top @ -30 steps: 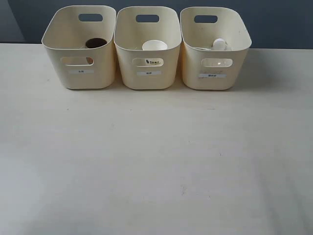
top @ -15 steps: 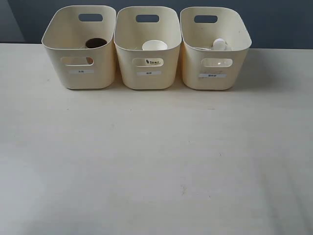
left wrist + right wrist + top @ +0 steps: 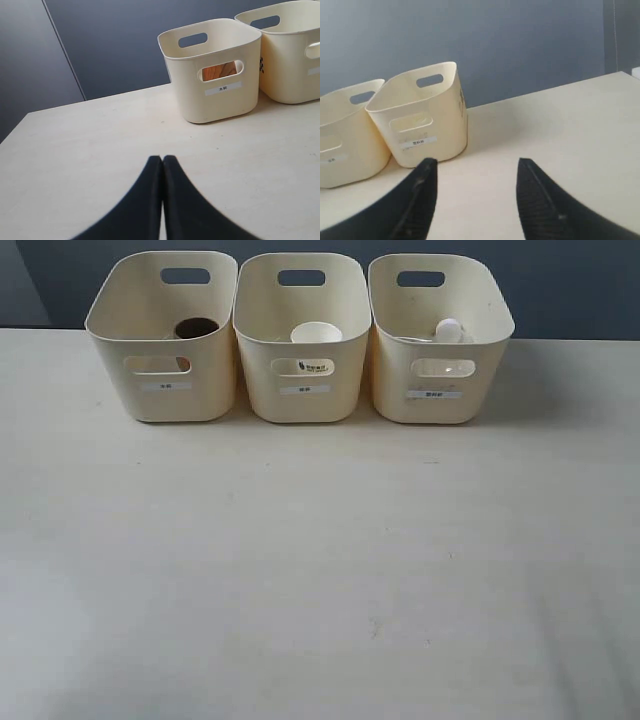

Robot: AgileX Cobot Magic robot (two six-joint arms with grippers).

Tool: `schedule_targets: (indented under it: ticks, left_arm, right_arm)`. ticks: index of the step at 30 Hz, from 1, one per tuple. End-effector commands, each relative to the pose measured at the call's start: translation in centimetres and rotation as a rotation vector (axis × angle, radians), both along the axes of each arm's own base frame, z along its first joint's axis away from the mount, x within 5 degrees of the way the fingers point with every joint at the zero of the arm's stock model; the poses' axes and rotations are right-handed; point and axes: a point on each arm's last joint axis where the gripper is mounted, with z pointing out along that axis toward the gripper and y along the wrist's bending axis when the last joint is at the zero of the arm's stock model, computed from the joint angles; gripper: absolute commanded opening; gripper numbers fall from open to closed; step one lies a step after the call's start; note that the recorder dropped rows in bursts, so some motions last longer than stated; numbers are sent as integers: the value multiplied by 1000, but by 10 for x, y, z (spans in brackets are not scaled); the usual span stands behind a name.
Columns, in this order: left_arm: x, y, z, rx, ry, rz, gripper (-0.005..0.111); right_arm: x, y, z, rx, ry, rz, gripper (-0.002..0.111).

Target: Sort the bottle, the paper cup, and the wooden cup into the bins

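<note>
Bins in a row on the worktop, unchanged from earlier: wooden cup in the left, paper cup in the middle, bottle in the right. Left tool closed, empty; right tool partly open, empty

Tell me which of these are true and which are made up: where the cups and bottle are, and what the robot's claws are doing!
1. The wooden cup sits in the left bin. True.
2. The paper cup stands on the table. False: it is in the middle bin.
3. The bottle is in the right bin. True.
4. The left gripper is wide open. False: shut, holding nothing.
5. The right gripper is open. True.
</note>
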Motion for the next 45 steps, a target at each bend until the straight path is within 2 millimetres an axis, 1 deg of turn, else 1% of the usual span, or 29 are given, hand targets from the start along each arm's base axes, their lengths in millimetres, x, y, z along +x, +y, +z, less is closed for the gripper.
schedule_targets:
  ticks: [1,12,18,39,45]
  left_arm:
    - [0,0,0,-2,-9,-3,0]
    - [0,0,0,-2,-9,-3,0]
    - [0,0,0,-2,-9,-3,0]
    - [0,0,0,-2,-9,-3,0]
    - [0,0,0,-2,-9,-3,0]
  right_arm:
    - [0,1,5,-15,-70,13,47]
    - [0,0,3,-81,-48,9,47]
    - [0,5,3,-120,-40,66,47]
    - [0,6,3,-122,-44,74,47]
    - [-1,6,-3,-230,18,87,47]
